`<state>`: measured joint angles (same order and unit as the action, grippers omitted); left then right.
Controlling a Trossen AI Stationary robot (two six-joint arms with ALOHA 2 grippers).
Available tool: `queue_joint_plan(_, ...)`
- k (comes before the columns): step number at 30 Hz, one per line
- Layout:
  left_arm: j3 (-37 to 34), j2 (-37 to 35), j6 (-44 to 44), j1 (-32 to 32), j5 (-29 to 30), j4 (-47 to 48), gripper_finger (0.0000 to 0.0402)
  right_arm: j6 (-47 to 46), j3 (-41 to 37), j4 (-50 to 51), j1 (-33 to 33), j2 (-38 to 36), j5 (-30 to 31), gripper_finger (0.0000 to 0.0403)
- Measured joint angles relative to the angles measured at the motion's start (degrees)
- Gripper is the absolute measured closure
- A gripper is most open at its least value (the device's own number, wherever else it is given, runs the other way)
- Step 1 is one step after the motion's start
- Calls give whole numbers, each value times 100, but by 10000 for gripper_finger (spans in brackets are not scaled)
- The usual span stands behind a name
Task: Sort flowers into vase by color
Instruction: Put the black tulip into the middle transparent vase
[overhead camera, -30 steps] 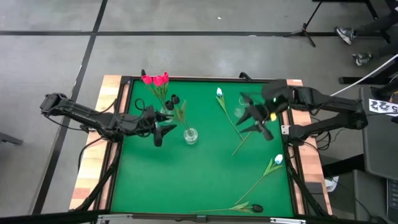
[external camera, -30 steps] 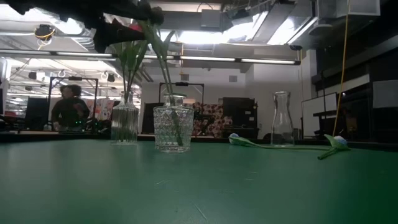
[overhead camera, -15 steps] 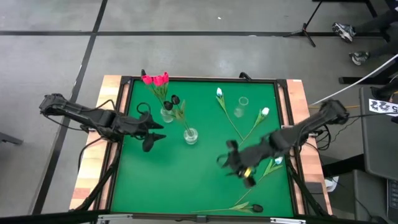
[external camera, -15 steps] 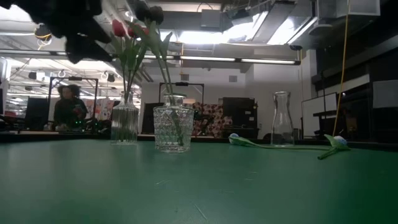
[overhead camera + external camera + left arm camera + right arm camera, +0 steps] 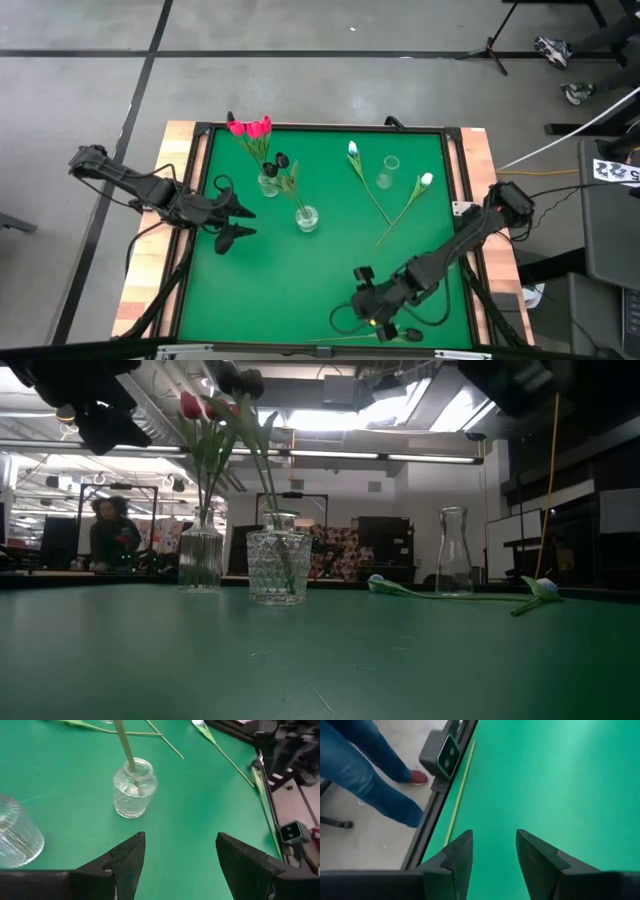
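Both arms are dark, jointed links with black cables trailing off them. The left gripper has chunky matte-black wedge fingers, and the right gripper looks the same: two angular black fingers with faceted edges, bulky dark housing behind the jaws.

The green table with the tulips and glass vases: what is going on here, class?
Two dark robot arms are sorting artificial tulips into glass vases on the green table. Pink-red tulips stand in the ribbed glass vase, two black ones in the squat patterned jar. The narrow clear carafe holds none, and two white tulips lie beside it. The right gripper, jaws open and empty, reaches toward the near edge. The left gripper waits open beside the vases.
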<state>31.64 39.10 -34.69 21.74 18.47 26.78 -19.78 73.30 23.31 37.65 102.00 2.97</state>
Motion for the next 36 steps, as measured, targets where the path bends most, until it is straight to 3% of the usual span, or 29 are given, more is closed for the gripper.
queue_joint_plan(11, -34, 1, -213, 117, 19, 159, 163, -243, 0, 61, 370, 570, 99, 252)
queue_joint_plan(20, -258, 5, -547, 115, 21, 114, 163, -614, 0, 27, 634, 607, 409, 252)
queue_joint_plan(27, -263, 5, -547, 115, 21, 93, 163, -711, 36, -411, 698, 850, 353, 252)
queue_joint_plan(36, -269, 5, -547, 118, 32, 111, 163, -699, 661, -99, 704, 1533, -47, 252)
